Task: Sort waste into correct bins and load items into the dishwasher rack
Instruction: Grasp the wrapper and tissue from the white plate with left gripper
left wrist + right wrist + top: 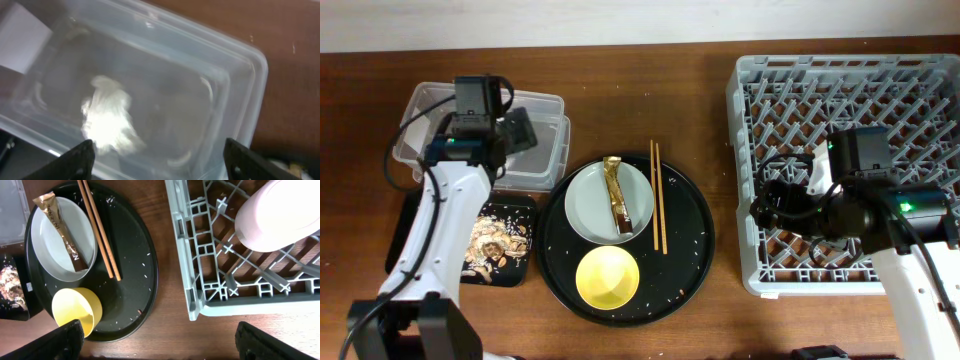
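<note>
Left tool (157,145) hung wide open and empty above the clear box (240,65), where the crumpled tissue (107,120) lay. Just beside it, food scraps (492,245) sat in the shallow black tray (520,203). The round black tray (685,240) on the worktop (710,100) carried the plate (590,205) with the wrapper (617,195) on it, the chopsticks (657,195) just to its right and the yellow bowl (608,277) in front. The pink cup (280,215) rested among the pegs of the rack (745,120). Right tool (157,327) gaped wide, holding nothing, above the rack's left side.
</note>
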Robot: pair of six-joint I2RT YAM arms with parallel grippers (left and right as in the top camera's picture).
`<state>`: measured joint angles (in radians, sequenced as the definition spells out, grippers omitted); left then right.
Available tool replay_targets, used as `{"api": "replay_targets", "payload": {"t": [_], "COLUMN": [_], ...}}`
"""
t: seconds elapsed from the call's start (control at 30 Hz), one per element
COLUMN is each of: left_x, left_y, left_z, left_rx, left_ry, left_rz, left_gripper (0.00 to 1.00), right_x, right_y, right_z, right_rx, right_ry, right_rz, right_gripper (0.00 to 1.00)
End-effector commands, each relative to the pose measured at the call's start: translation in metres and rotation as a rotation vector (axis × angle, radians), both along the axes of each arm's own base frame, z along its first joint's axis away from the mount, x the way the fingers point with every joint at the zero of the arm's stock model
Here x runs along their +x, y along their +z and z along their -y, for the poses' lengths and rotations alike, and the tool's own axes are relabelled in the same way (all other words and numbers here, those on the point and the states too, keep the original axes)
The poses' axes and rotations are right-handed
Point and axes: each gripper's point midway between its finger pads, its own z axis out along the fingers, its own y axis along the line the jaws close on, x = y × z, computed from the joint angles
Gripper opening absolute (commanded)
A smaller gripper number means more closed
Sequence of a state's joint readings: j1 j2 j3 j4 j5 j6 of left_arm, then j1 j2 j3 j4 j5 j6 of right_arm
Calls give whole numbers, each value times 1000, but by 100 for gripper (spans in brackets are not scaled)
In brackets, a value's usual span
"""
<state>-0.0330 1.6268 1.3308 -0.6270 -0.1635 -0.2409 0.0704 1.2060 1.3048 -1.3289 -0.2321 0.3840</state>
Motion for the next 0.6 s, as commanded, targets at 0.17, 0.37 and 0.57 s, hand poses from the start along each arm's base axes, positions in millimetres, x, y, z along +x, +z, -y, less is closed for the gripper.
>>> {"api": "replay_targets", "payload": {"t": [0.17,0.37,0.57], "left_x": [-52,-73,-73], "left_y": [-29,-142,-128], "left_z": [155,193,202], "left_rx": [-74,-96,-134], "left_ry": [-438,-273,-291], "left_rz": [-216,-442,-460], "left_gripper": [75,63,1], "right_x": [0,0,0], "right_y": [-1,-1,-1], "right_z": [3,3,3], "right_rx": [-10,-11,-12], "right_ry": [0,1,3], "right_rz": [1,-1,-1], "right_gripper": [98,98,98]}}
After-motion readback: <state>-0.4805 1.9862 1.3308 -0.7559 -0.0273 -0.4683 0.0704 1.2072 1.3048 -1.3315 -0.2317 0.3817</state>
